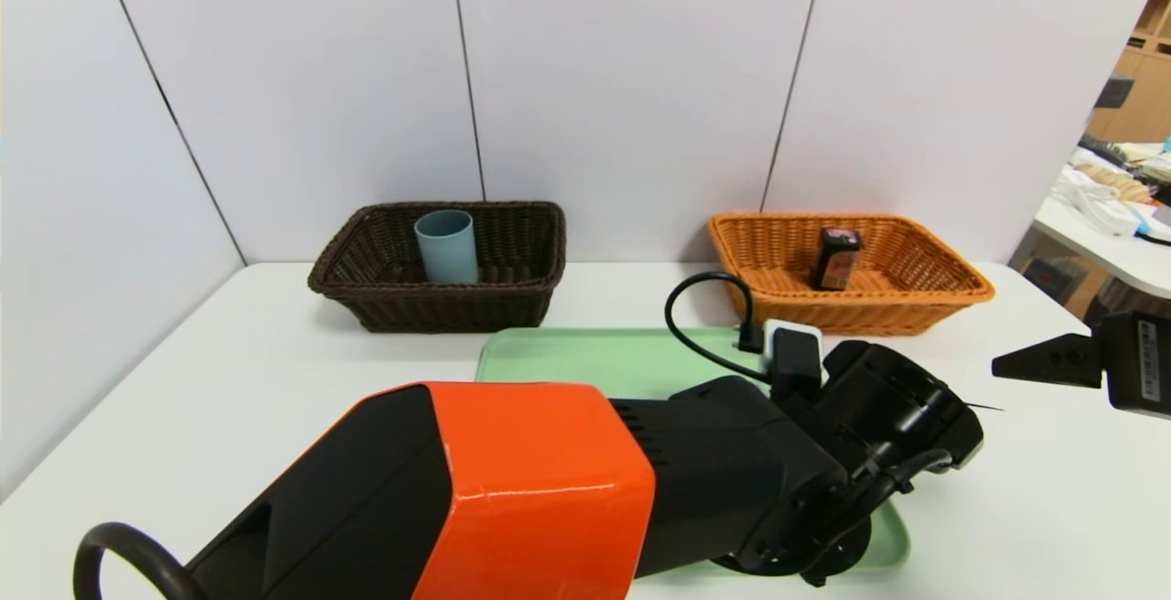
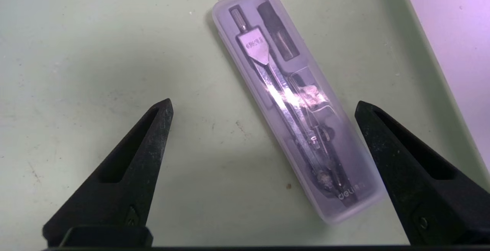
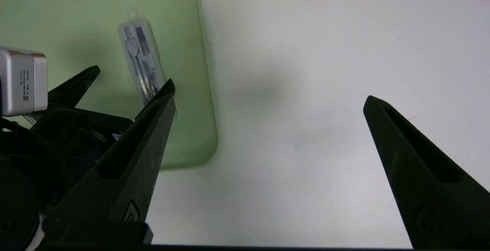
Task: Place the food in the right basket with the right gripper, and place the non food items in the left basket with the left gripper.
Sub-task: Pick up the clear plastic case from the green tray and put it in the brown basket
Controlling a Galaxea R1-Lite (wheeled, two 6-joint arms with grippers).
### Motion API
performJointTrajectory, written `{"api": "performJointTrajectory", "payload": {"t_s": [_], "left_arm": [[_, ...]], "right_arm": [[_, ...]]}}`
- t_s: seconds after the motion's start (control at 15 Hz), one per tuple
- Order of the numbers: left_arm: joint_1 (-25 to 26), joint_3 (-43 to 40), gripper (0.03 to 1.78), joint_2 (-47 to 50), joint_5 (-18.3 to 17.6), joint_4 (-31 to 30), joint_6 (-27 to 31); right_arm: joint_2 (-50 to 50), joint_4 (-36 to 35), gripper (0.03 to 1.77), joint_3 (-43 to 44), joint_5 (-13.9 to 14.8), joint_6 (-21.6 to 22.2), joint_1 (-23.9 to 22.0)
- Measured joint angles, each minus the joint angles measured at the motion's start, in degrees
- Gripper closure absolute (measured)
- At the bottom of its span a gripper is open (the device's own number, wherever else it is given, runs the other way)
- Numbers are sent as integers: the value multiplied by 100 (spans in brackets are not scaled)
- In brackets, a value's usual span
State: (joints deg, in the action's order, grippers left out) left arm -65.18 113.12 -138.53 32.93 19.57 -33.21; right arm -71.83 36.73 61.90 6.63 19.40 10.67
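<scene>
The left gripper point(image 2: 264, 107) hovers with jaws spread wide, holding nothing, over a clear plastic compass case point(image 2: 291, 101) on the green tray point(image 1: 585, 358). The right gripper point(image 3: 268, 101), also wide open and empty, hangs above the white table point(image 3: 325, 71).

Head view: high, facing forward and down over table point(image 1: 229, 399), both baskets and green tray point(image 1: 585, 358). Left wrist view: close, straight down on tray point(image 2: 95, 52) and clear case point(image 2: 291, 101). Right wrist view: higher, beside tray point(image 3: 95, 21), sharing that same case point(image 3: 143, 61).
</scene>
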Motion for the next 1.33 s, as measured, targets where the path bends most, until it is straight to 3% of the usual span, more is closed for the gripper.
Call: {"api": "performJointTrajectory", "payload": {"t_s": [0.87,1.13,1.33], "left_arm": [[-2,-2,12,-55,4,2,5],[-11,-2,76,-59,9,-5,9],[-11,-2,105,-57,9,0,11]], "right_arm": [[5,0,10,-44,0,9,-6],[13,0,10,-37,1,17,-1],[39,-2,10,-33,0,15,2]]}}
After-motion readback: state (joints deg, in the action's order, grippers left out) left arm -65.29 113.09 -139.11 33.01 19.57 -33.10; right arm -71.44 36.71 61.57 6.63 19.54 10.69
